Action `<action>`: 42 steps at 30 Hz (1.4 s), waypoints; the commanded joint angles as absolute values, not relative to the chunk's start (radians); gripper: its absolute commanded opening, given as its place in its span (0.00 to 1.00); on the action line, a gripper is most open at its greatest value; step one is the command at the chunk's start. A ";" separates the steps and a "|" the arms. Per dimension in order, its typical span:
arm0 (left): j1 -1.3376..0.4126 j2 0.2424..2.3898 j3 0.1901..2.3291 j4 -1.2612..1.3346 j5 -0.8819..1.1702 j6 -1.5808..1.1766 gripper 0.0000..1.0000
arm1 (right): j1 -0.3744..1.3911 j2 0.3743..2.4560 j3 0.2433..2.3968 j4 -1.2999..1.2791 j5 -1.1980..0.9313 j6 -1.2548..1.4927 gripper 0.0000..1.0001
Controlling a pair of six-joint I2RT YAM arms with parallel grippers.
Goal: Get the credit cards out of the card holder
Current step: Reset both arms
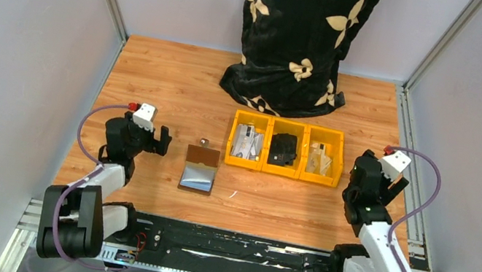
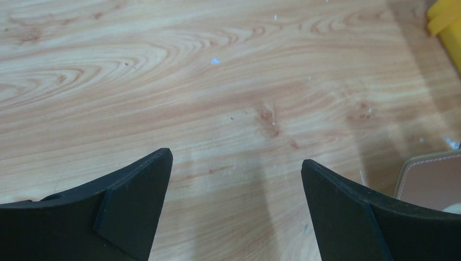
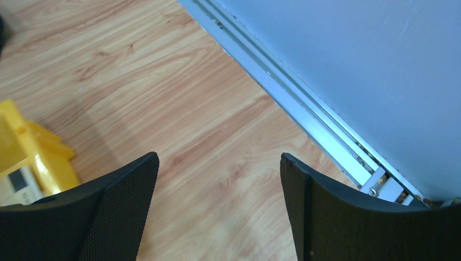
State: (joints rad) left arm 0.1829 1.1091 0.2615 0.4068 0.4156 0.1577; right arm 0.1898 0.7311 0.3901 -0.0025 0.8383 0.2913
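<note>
Top external view takes in a wooden bench walled on three sides. A big black cloth with pale flower shapes stands at the middle of its far edge. Both arms rise from the near edge, one toward each side.

Three yellow bins sit in a row right of centre, touching one another and lying parallel to the near edge. The left and right bins hold pale flat items and the middle one holds something dark; I cannot tell what they are.

Left of centre, closer to the near edge than the far one, the card holder lies opened flat, with its brown flap toward the far edge and its shiny grey side toward the near edge. Whether credit cards are inside it I cannot tell. A tiny metal piece lies just beyond the flap.

The left tool hangs over bare wood near the left edge, jaws spread wide and gripping nothing, with a brown corner of the holder just beside its right finger. The right tool hangs near the right edge, beside the end bin and the metal rail, also gaping and gripping nothing.
</note>
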 commanded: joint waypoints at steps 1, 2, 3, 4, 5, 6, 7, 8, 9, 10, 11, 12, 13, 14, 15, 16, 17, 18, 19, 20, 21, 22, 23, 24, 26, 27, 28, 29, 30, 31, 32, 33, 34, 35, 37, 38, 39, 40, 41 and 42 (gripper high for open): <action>0.190 1.131 0.172 0.884 0.393 0.025 1.00 | 0.127 0.827 0.309 0.300 0.815 0.222 0.85; 0.190 1.138 0.167 0.911 0.394 0.013 1.00 | 0.120 0.855 0.281 0.373 0.798 0.198 0.85; 0.190 1.161 0.160 0.959 0.383 -0.006 1.00 | 0.112 0.883 0.263 0.436 0.785 0.192 0.85; 0.190 1.181 0.153 1.007 0.374 -0.036 1.00 | 0.105 0.916 0.253 0.491 0.760 0.183 0.85; 0.190 1.199 0.147 1.039 0.366 -0.047 1.00 | 0.103 0.950 0.248 0.539 0.736 0.163 0.85; 0.191 1.220 0.133 1.079 0.360 -0.045 1.00 | 0.103 0.985 0.250 0.575 0.717 0.152 0.85; 0.190 1.253 0.122 1.132 0.355 -0.052 1.00 | 0.102 1.024 0.253 0.604 0.707 0.147 0.85; 0.190 1.302 0.104 1.236 0.351 -0.065 1.00 | 0.101 1.060 0.253 0.644 0.698 0.131 0.86; 0.190 1.351 0.097 1.306 0.346 -0.092 1.00 | 0.101 1.101 0.252 0.679 0.698 0.118 0.85; 0.190 1.378 0.090 1.375 0.346 -0.111 1.00 | 0.101 1.150 0.246 0.716 0.705 0.109 0.86; 0.190 1.359 0.091 1.352 0.347 -0.103 1.00 | 0.102 1.170 0.242 0.760 0.709 0.106 0.86; 0.188 1.322 0.088 1.291 0.336 -0.085 1.00 | 0.100 1.197 0.234 0.786 0.703 0.111 0.86; 0.178 1.293 0.074 1.253 0.304 -0.069 1.00 | 0.100 1.235 0.227 0.821 0.695 0.106 0.86; 0.157 1.292 0.048 1.297 0.241 -0.058 1.00 | 0.100 1.264 0.210 0.894 0.689 0.072 0.86; 0.123 1.346 0.018 1.379 0.188 -0.026 1.00 | 0.101 1.284 0.198 0.972 0.652 0.044 0.85; 0.087 1.395 -0.015 1.510 0.179 -0.011 1.00 | 0.102 1.289 0.189 0.998 0.625 0.018 0.84; 0.064 1.448 -0.023 1.579 0.171 -0.005 1.00 | 0.104 1.284 0.183 1.003 0.575 0.006 0.83; 0.060 1.442 -0.009 1.536 0.153 -0.004 1.00 | 0.105 1.272 0.177 0.999 0.524 -0.019 0.83; 0.060 1.408 0.022 1.438 0.128 -0.005 1.00 | 0.107 1.260 0.164 1.004 0.467 -0.037 0.83; 0.059 1.356 0.054 1.335 0.109 -0.001 1.00 | 0.106 1.265 0.144 1.044 0.393 -0.054 0.84; 0.057 1.341 0.087 1.233 0.100 0.000 1.00 | 0.104 1.296 0.121 1.115 0.350 -0.073 0.84; 0.057 1.349 0.129 1.180 0.087 -0.003 1.00 | 0.106 1.368 0.094 1.242 0.362 -0.091 0.85; 0.057 1.375 0.146 1.165 0.075 -0.016 1.00 | 0.107 1.444 0.084 1.389 0.377 -0.111 0.87; 0.051 1.385 0.162 1.163 0.068 -0.012 1.00 | 0.114 1.496 0.077 1.456 0.395 -0.131 0.89; 0.038 1.367 0.183 1.089 0.077 -0.001 1.00 | 0.095 1.396 0.135 1.203 0.380 -0.069 0.91; 0.037 1.368 0.184 1.093 0.081 -0.001 1.00 | 0.057 1.358 0.183 1.050 0.337 -0.024 0.91; 0.035 1.374 0.176 1.121 0.083 -0.001 1.00 | 0.033 1.362 0.206 0.990 0.321 -0.013 0.91; 0.036 1.378 0.170 1.135 0.084 -0.001 1.00 | 0.041 1.377 0.205 1.027 0.330 -0.026 0.91; 0.037 1.375 0.171 1.130 0.085 -0.001 1.00 | 0.047 1.405 0.196 1.074 0.337 -0.044 0.91; 0.036 1.373 0.178 1.113 0.083 0.000 1.00 | 0.049 1.420 0.183 1.123 0.338 -0.049 0.92; 0.036 1.372 0.181 1.109 0.084 0.000 1.00 | 0.050 1.429 0.180 1.151 0.340 -0.053 0.92; 0.036 1.374 0.179 1.113 0.085 -0.001 1.00 | 0.051 1.424 0.179 1.145 0.341 -0.053 0.92; 0.035 1.375 0.178 1.117 0.086 -0.001 1.00 | 0.051 1.418 0.182 1.130 0.340 -0.051 0.92; 0.035 1.374 0.177 1.118 0.087 0.000 1.00 | 0.051 1.417 0.185 1.121 0.339 -0.051 0.92; 0.035 1.374 0.176 1.118 0.087 -0.001 1.00 | 0.051 1.416 0.184 1.126 0.339 -0.052 0.93; 0.035 1.374 0.177 1.118 0.087 -0.001 1.00 | 0.052 1.416 0.183 1.129 0.337 -0.052 0.93; 0.037 1.375 0.179 1.117 0.087 0.000 1.00 | 0.052 1.417 0.183 1.127 0.337 -0.052 0.93; 0.035 1.376 0.180 1.113 0.090 -0.001 1.00 | 0.052 1.418 0.186 1.123 0.334 -0.053 0.93; 0.036 1.376 0.182 1.110 0.092 -0.001 1.00 | 0.052 1.420 0.188 1.121 0.329 -0.056 0.93; 0.036 1.376 0.183 1.109 0.093 -0.001 1.00 | 0.052 1.419 0.188 1.122 0.329 -0.057 0.93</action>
